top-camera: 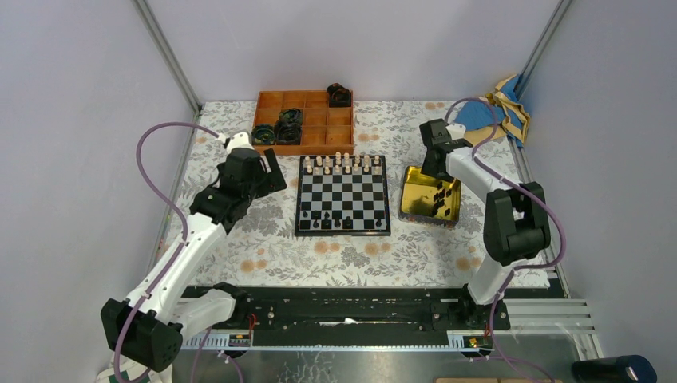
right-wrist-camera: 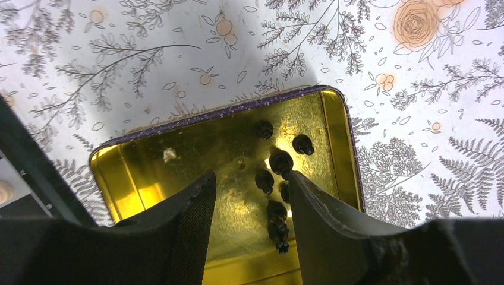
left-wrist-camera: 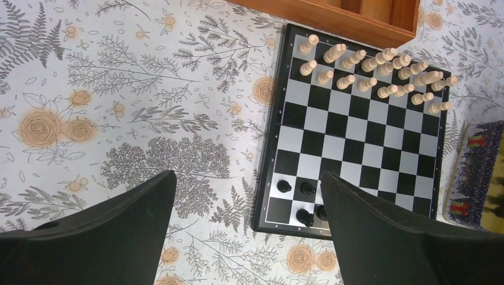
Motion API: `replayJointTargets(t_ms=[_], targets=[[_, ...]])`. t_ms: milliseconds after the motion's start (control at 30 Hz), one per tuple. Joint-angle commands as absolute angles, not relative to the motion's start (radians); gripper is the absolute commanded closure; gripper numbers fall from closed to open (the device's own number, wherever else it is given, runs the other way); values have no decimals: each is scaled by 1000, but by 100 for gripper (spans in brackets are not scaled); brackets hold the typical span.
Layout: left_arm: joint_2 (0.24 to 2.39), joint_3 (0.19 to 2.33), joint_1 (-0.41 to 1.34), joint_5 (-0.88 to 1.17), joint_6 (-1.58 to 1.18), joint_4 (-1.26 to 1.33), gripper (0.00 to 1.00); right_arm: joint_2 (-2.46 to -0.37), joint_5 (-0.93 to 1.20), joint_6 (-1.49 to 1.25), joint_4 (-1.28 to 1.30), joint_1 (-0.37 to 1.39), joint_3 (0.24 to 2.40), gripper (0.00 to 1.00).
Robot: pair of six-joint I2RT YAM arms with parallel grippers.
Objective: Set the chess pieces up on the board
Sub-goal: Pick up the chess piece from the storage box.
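The chessboard (top-camera: pixel 343 195) lies mid-table, also in the left wrist view (left-wrist-camera: pixel 356 130). Cream chessmen fill its far two rows. Several tiny black pieces (top-camera: pixel 327 223) stand on its near left corner, seen in the left wrist view (left-wrist-camera: pixel 304 189). More black pieces (right-wrist-camera: pixel 279 161) lie in a gold tin (top-camera: pixel 431 206), shown in the right wrist view (right-wrist-camera: pixel 148 154). My right gripper (right-wrist-camera: pixel 249 184) is open, above the tin, its fingers not yet around any piece. My left gripper (left-wrist-camera: pixel 246 190) is open and empty above the mat, left of the board.
A wooden compartment tray (top-camera: pixel 304 121) with black coiled rings (top-camera: pixel 288 126) stands behind the board. A blue and yellow cloth (top-camera: pixel 495 112) lies at the far right corner. Floral cloth covers the table.
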State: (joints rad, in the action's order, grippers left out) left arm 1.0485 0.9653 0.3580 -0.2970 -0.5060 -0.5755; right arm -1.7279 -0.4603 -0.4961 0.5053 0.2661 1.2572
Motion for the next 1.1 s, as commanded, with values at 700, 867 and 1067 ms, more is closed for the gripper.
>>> replayJointTargets(t_ms=[700,867,1067], targets=[[1024,954,345,-346,-483,-544,1,-1841,-432,-490,393,194,1247,55],[1026,956,345,-345,-488,-548,1,-1851,-419,-491,381,183,1244,57],[1026,957,345,-343,-490,-552,1,-1862,-401,-499,373,177,1234,59]])
